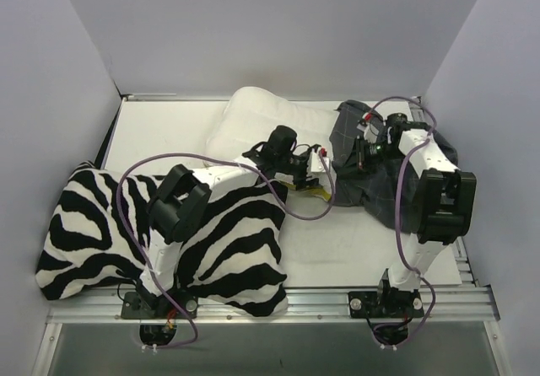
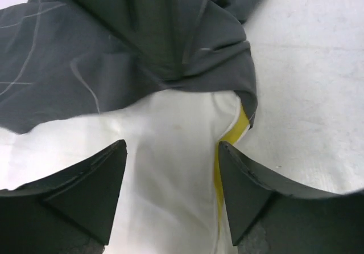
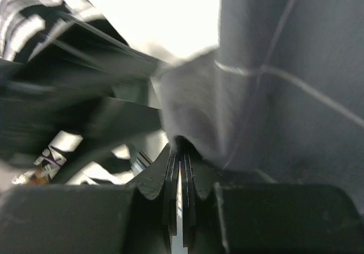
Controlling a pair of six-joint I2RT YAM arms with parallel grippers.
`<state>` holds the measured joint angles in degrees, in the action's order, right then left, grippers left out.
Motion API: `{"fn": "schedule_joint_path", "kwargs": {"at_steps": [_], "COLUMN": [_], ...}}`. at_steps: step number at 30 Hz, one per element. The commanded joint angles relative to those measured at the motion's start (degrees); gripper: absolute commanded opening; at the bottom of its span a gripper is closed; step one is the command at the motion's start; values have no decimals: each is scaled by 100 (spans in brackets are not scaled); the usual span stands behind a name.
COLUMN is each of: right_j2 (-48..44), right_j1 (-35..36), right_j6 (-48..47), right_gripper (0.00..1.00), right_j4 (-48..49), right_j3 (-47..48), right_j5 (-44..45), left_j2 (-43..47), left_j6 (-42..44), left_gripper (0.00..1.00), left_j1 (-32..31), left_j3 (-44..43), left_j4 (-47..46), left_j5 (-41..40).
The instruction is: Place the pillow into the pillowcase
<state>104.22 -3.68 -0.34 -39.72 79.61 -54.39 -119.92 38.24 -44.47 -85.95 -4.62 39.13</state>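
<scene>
The white pillow (image 1: 253,119) lies at the back of the table, its right end under the dark grey checked pillowcase (image 1: 359,186). In the left wrist view the pillowcase (image 2: 142,37) covers the far part of the pillow (image 2: 170,134), whose yellow side edge (image 2: 242,123) shows at the case's mouth. My left gripper (image 2: 173,151) is open, its fingers (image 2: 96,180) straddling the pillow's corner without pinching it. My right gripper (image 3: 181,146) is shut on a fold of the pillowcase (image 3: 273,66) and holds it up near the pillow's end (image 1: 361,153).
A large zebra-striped cushion (image 1: 228,241) lies at the front left, under the left arm. The white table surface (image 2: 313,66) lies to the left of the pillow. Grey walls close in the back and both sides.
</scene>
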Motion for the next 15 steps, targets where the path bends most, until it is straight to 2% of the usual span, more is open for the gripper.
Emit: {"fn": "schedule_joint_path", "kwargs": {"at_steps": [1, 4, 5, 7, 10, 11, 12, 14, 15], "right_j2": [-419, -674, -710, -763, -720, -702, -676, -614, -570], "right_j1": [113, 140, 192, 263, 333, 472, 596, 676, 667], "right_j6": [-615, -836, -958, -1125, -1302, -1372, -1607, -1811, -1899], "right_gripper": [1, 2, 2, 2, 2, 2, 5, 11, 18], "right_j4": [-728, -905, -940, -1080, -1291, -1405, -1537, -1950, -2047], "right_j3": [-427, -735, -780, -877, -1035, -1018, -957, -712, -301], "right_j5": [209, 472, 560, 902, 1001, 931, 861, 711, 658], "left_j2": [645, 375, 260, -204, -985, -1225, -1462, -2034, -2175], "left_j6": [115, -570, -1042, -1353, -1679, -1697, -1671, -1522, -1452], "left_gripper": [75, 82, 83, 94, 95, 95, 95, 95, 95], "left_j1": [245, 658, 902, 1089, 1300, 1344, 1405, 1423, 1423], "left_j3": [-280, -1290, -1623, -2552, -3486, -4203, -4637, -5358, -5431], "left_j4": [644, 1427, 1586, 2086, 2667, 2886, 3358, 3678, 3801], "left_j5": [464, 402, 367, 132, -370, -389, -372, -328, -319]}}
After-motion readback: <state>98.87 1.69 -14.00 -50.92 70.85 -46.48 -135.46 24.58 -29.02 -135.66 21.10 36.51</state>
